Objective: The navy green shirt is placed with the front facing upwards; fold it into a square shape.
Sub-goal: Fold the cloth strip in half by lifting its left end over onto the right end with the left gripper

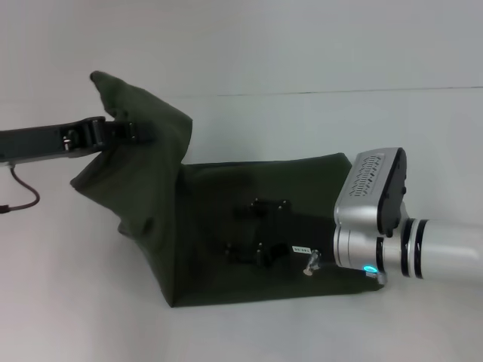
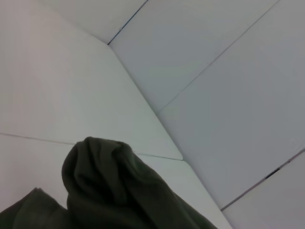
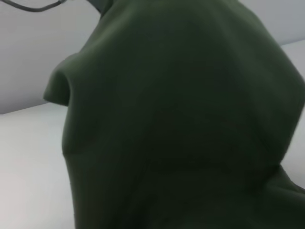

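Note:
The navy green shirt (image 1: 249, 226) lies on the white table, its right part flat and its lettering hidden. My left gripper (image 1: 128, 130) is shut on the shirt's left part and holds it lifted above the table, so the cloth hangs down in a drape. That lifted cloth shows in the left wrist view (image 2: 109, 191) and fills the right wrist view (image 3: 181, 124). My right gripper (image 1: 258, 228) reaches in from the right. It is low over the flat middle of the shirt, with its dark fingers (image 1: 269, 204) spread apart.
The white table (image 1: 75, 302) extends around the shirt on all sides. A dark seam line (image 1: 339, 93) runs across the far side. A cable (image 1: 26, 197) hangs from my left arm at the left edge.

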You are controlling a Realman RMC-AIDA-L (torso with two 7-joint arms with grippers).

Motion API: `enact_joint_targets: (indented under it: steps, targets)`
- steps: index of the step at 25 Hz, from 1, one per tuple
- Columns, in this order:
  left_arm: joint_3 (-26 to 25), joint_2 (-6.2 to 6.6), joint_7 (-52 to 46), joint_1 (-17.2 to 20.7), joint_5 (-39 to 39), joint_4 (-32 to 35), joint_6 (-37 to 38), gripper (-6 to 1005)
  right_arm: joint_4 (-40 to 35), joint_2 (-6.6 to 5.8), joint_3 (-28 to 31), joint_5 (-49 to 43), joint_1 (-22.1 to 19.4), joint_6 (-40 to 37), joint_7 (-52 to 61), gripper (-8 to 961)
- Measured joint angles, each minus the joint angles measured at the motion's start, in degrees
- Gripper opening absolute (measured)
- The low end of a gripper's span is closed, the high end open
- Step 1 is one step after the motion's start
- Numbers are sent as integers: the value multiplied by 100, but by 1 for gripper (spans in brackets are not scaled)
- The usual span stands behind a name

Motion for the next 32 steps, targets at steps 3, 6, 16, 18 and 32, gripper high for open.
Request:
enact_joint_targets:
  steps: [3,6,16,18,32]
  targets:
    - [2,-34,-3,-53,0,0,-33,106,101,0,132,0,32,107,-107,788]
    - [7,-50,-9,-91,0,-8,-53,109,238,0,187,-3,114,351,-190,788]
    - [9,-60,-1,-159,0,-197,-59,118,662,19,546,-25,259,754,-579,788]
    - [8,-60,5,-170,0,-197,-60,120,772,28,621,-30,316,907,-697,789]
    - [7,-92,46,-289,-9,-276,-77,132,1026,-85,1234,-54,77,911,-1057,786]
